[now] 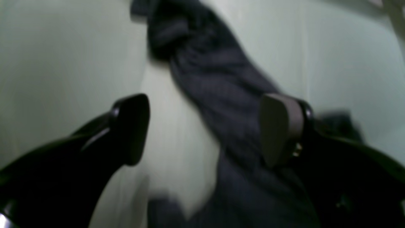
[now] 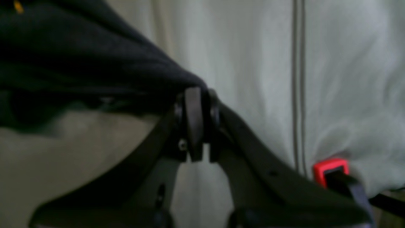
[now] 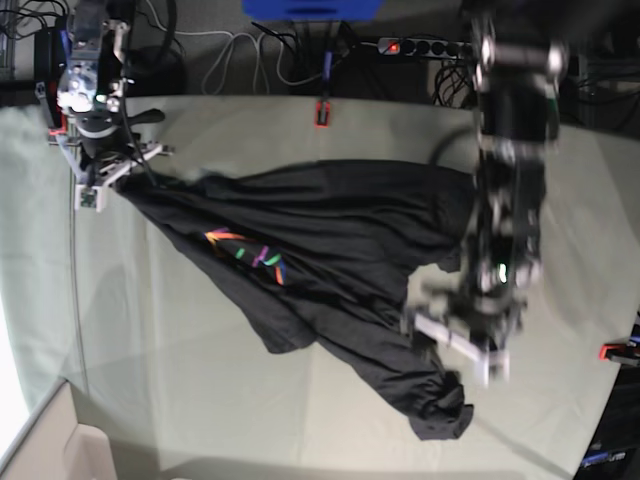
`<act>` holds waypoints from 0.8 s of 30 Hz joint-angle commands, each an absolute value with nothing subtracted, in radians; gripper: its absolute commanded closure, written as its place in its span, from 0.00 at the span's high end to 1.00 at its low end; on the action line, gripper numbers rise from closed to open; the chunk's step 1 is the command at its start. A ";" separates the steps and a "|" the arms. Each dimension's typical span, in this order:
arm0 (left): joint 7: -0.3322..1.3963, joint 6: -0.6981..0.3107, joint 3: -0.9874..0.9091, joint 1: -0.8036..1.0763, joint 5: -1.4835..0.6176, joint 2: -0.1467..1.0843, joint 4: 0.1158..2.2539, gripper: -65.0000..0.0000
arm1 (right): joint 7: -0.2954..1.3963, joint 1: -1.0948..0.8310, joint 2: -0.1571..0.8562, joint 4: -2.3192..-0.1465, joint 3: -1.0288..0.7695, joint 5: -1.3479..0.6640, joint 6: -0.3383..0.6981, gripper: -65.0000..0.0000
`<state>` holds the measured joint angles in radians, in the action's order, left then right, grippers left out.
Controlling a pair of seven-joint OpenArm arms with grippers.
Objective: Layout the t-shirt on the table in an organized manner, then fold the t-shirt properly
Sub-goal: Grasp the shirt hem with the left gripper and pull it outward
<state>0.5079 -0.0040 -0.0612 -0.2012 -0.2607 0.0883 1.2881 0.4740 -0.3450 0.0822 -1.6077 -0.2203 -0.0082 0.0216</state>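
The black t-shirt (image 3: 330, 240) lies stretched and bunched across the table (image 3: 180, 340), with its rainbow graphic (image 3: 250, 252) facing up. My right gripper (image 3: 120, 172) at the table's far left corner is shut on one edge of the shirt; the wrist view shows the fingers (image 2: 193, 117) pinching the dark fabric (image 2: 79, 63), which is lifted off the cloth. My left gripper (image 3: 452, 338) is over the shirt's right part. In its wrist view the gripper (image 1: 205, 129) is open, with a strip of shirt (image 1: 218, 95) lying between the fingers. The view is blurred.
Red-orange clamps sit at the table's edges (image 3: 322, 113) (image 3: 615, 351); one is close beside my right gripper (image 2: 330, 171). A twisted lump of shirt (image 3: 440, 405) lies near the front edge. Cables and a power strip (image 3: 415, 46) lie beyond the back edge.
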 commanded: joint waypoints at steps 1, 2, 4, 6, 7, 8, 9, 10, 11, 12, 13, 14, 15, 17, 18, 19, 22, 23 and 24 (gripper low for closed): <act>0.495 -0.005 -0.062 -0.179 -0.265 0.094 1.323 0.80 | 0.456 -0.341 0.093 -1.630 -0.225 -0.005 0.007 0.00; 0.495 -0.005 -0.062 -0.143 -0.265 0.096 1.342 0.80 | 0.456 -0.341 0.094 -1.633 -0.225 -0.005 0.007 0.00; 0.495 -0.005 -0.062 -0.070 -0.263 0.097 1.362 0.80 | 0.456 -0.335 0.096 -1.639 -0.225 -0.005 0.007 0.00; 0.495 -0.005 -0.062 -0.031 -0.255 0.097 1.346 0.80 | 0.456 -0.325 0.097 -1.639 -0.223 -0.005 0.007 0.00; 0.495 -0.005 -0.062 -0.022 -0.254 0.097 1.322 0.80 | 0.456 -0.318 0.097 -1.639 -0.223 -0.005 0.007 0.00; 0.495 -0.005 -0.062 -0.018 -0.257 0.097 1.294 0.80 | 0.456 -0.318 0.097 -1.639 -0.223 -0.005 0.007 0.00; 0.495 -0.005 -0.062 -0.016 -0.262 0.097 1.276 0.80 | 0.456 -0.318 0.099 -1.639 -0.223 -0.005 0.007 0.00; 0.495 -0.005 -0.062 -0.015 -0.262 0.097 1.264 0.80 | 0.456 -0.318 0.099 -1.639 -0.223 -0.005 0.007 0.00; 0.495 -0.005 -0.062 -0.013 -0.262 0.097 1.256 0.80 | 0.456 -0.318 0.101 -1.639 -0.223 -0.005 0.007 0.00; 0.495 -0.005 -0.061 -0.013 -0.262 0.097 1.247 0.80 | 0.456 -0.318 0.101 -1.641 -0.222 -0.005 0.007 0.00; 0.495 -0.005 -0.061 -0.013 -0.262 0.097 1.241 0.77 | 0.456 -0.318 0.101 -1.641 -0.222 -0.005 0.007 0.00; 0.495 -0.005 -0.058 -0.013 -0.255 0.097 1.231 0.72 | 0.456 -0.317 0.101 -1.641 -0.222 -0.005 0.007 0.00; 0.495 -0.005 -0.054 -0.013 -0.255 0.097 1.222 0.63 | 0.456 -0.308 0.101 -1.641 -0.222 -0.005 0.007 0.00; 0.495 -0.005 -0.058 -0.012 -0.263 0.097 1.213 0.37 | 0.456 -0.302 0.102 -1.639 -0.222 -0.005 0.007 0.00; 0.496 -0.005 -0.061 -0.012 -0.263 0.097 1.213 0.21 | 0.456 -0.300 0.108 -1.639 -0.222 -0.005 0.007 0.00; 0.503 -0.005 -0.061 -0.010 -0.263 0.097 1.213 0.03 | 0.456 -0.298 0.117 -1.639 -0.222 -0.005 0.007 0.00; 0.527 -0.005 -0.062 0.021 -0.265 0.097 1.227 0.04 | 0.456 -0.283 0.122 -1.638 -0.222 -0.005 0.008 0.00; 0.535 -0.005 -0.062 0.035 -0.265 0.097 1.260 0.02 | 0.456 -0.272 0.134 -1.636 -0.223 -0.005 0.008 0.00; 0.539 -0.005 -0.061 0.058 -0.265 0.094 1.313 0.00 | 0.456 -0.269 0.150 -1.636 -0.223 -0.005 0.008 0.00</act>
